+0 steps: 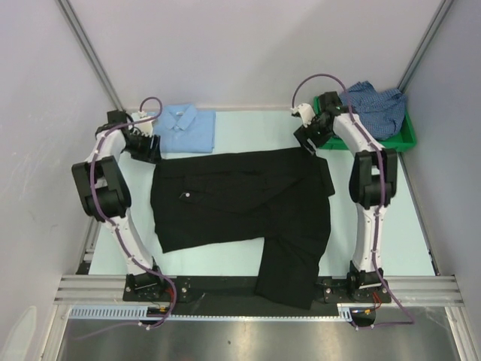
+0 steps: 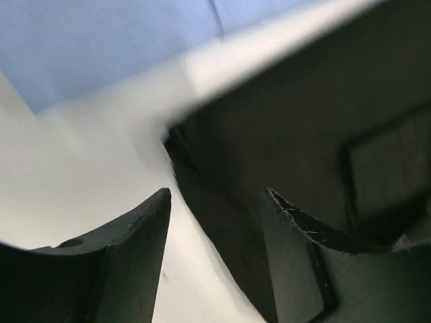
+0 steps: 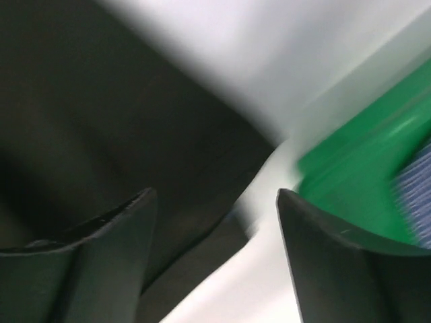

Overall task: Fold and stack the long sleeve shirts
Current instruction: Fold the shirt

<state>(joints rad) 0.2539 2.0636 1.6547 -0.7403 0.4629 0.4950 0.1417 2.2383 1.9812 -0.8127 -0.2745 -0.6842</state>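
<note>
Black shirt [image 1: 240, 199]: spread flat mid-table and partly folded, one length trailing over the near edge. The folded light blue shirt [image 1: 184, 128] lies just beyond its far left corner, and the checked shirt [image 1: 376, 105] is bunched in the green bin [image 1: 408, 138] at far right. Left gripper [image 2: 217, 195] and right gripper [image 3: 215, 195]: fingers apart, holding nothing, each low over a far corner of the black shirt; the fold should go best if both pinch the cloth edge fully and carry it evenly. Surroundings: pale table [image 1: 248, 128], plain grey walls [image 1: 248, 45].
</note>
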